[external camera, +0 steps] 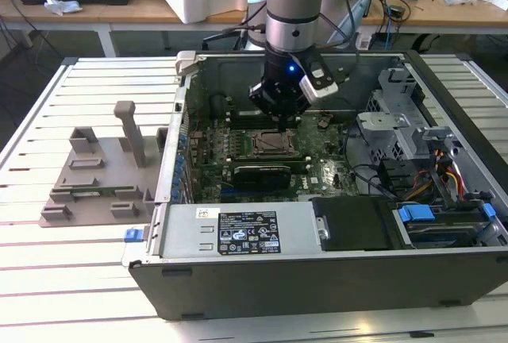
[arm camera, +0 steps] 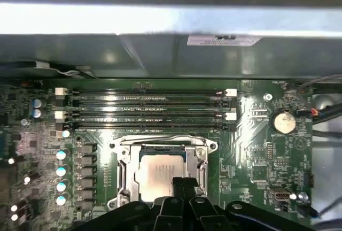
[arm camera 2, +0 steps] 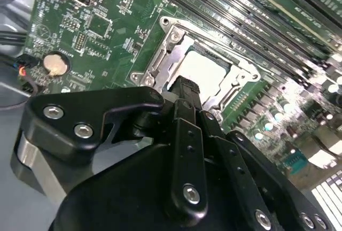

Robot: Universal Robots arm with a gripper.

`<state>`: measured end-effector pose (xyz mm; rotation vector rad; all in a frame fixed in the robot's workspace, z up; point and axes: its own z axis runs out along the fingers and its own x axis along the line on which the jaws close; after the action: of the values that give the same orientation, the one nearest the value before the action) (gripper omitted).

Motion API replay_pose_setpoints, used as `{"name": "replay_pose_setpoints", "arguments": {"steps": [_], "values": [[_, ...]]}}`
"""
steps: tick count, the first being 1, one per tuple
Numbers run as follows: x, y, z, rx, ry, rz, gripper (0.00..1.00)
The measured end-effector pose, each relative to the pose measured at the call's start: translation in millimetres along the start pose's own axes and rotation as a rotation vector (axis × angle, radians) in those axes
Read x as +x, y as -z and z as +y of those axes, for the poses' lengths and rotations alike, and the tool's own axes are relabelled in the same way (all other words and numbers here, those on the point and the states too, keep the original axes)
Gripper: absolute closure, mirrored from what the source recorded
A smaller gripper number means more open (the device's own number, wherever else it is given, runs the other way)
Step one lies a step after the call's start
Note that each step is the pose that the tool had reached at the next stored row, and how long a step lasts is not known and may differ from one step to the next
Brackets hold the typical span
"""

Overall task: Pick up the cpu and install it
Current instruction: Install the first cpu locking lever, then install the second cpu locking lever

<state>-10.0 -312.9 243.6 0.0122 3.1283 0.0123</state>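
The cpu (arm camera: pixel 156 173) is a flat silver square lying level inside the metal socket frame (arm camera: pixel 124 162) on the green motherboard; it also shows as a pale square, the cpu (arm camera 2: pixel 206 66), in the second wrist view. My gripper (arm camera: pixel 184 184) hangs just above the cpu's near edge with its two black fingers pressed together and nothing between them. One black finger (arm camera 2: pixel 187 94) ends at the rim of the socket. In the exterior view my gripper (external camera: pixel 282 121) reaches down into the open case over the socket (external camera: pixel 274 145).
Memory slots (arm camera: pixel 149 108) run beside the socket, with the case wall (arm camera: pixel 160 54) behind them. A coin battery (arm camera: pixel 283 121) lies nearby. A black expansion card (external camera: pixel 258 173), drive cage (external camera: pixel 397 117) and power supply (external camera: pixel 238 232) crowd the case. A grey holder block (external camera: pixel 103 170) stands on the slatted table.
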Motion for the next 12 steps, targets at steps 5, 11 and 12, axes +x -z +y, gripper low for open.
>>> {"name": "replay_pose_setpoints", "arguments": {"steps": [5,11,12], "values": [[-0.4,28.2,0.2,0.0007,0.0,-0.0001,0.89],[-0.4,28.3,0.2,0.001,0.0,0.0,0.89],[-0.3,28.4,0.0,0.0012,0.0,0.0,0.89]]}}
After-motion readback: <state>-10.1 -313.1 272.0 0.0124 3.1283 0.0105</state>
